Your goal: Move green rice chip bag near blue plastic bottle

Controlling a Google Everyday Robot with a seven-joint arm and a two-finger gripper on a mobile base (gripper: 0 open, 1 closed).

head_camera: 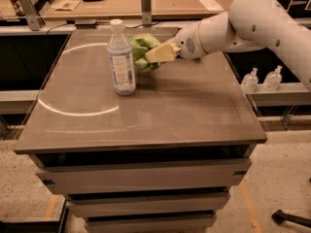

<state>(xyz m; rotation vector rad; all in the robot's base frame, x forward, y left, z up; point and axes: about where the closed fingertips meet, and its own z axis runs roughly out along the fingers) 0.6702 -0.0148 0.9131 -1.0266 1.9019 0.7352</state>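
The blue plastic bottle (120,57) stands upright on the grey table (146,110), left of centre, with a white cap and a pale label. The green rice chip bag (142,48) is crinkled and light green, just right of and behind the bottle, close to it. My gripper (154,56) reaches in from the right on the white arm (252,23). Its tan fingers (163,53) are closed on the bag's right side. I cannot tell if the bag rests on the table or is held just above it.
Two small clear pump bottles (262,79) stand on a lower ledge at the right. A wooden bench (121,4) with a metal post (146,4) and papers lies behind the table. A curved light reflection marks the table's left half.
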